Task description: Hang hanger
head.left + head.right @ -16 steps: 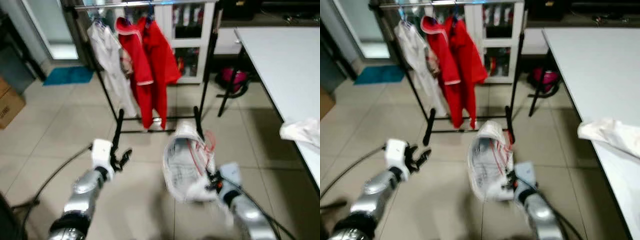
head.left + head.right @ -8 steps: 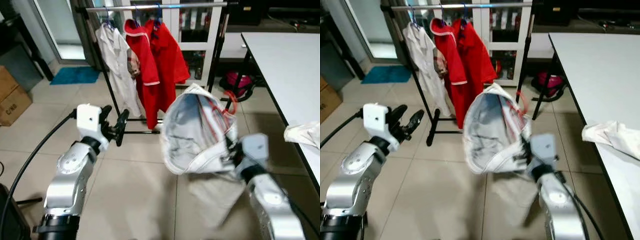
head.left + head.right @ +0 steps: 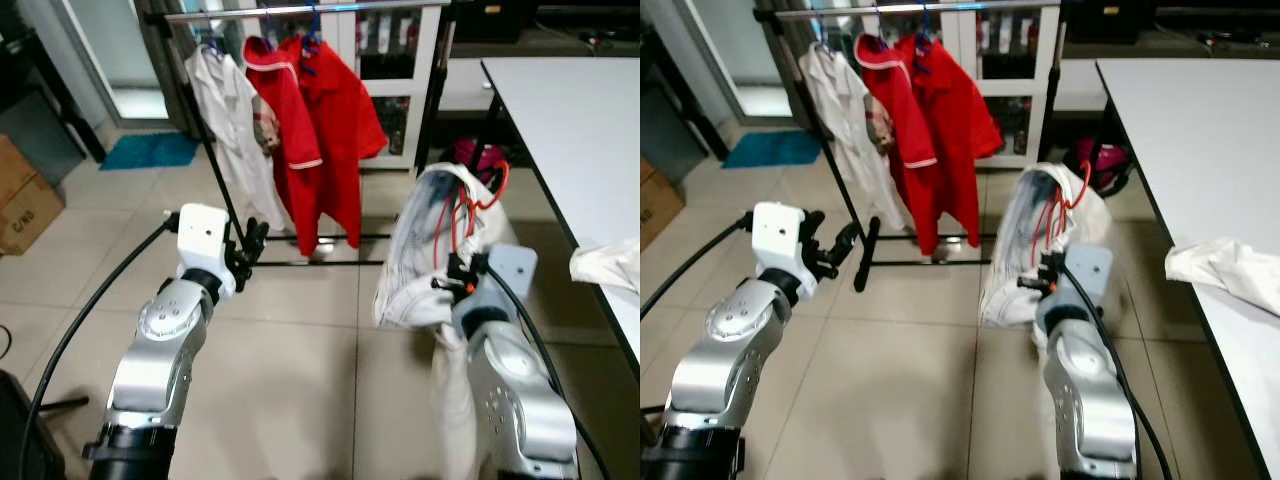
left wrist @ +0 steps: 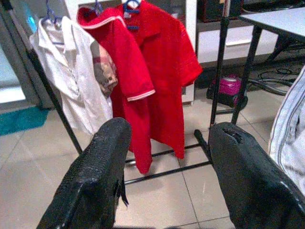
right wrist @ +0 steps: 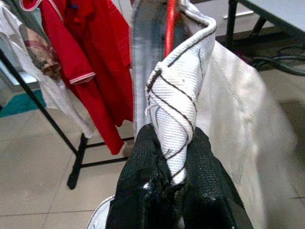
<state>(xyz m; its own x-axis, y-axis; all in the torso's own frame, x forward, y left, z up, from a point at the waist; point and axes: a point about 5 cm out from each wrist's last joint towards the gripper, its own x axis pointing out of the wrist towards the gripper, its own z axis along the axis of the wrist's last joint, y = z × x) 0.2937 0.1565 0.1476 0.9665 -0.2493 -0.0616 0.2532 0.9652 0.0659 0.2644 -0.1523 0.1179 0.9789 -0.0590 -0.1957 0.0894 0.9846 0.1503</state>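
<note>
1. While the right gripper [image 5: 174, 183] was clamped on the garment's [image 3: 425, 262] ribbed white collar, its red hanger [image 3: 1052, 210] sat up front, short of the rail [image 3: 300, 9].
2. I judged the limp cloth could slide off the thin hanger during the lift.
3. My left gripper [image 4: 164, 157] was spread, holding nothing, before the red shirts [image 4: 152, 67].

The rail [image 3: 300, 10] is crowded at its left and middle by a white shirt [image 3: 232, 130] and two red shirts [image 3: 320, 120]; a bare stretch lies to their right, up to the rack's right post [image 3: 432, 90]. The worktop [image 3: 570, 130] closes off the right side. Tiled floor [image 3: 300, 360] before the rack lies open.
</note>
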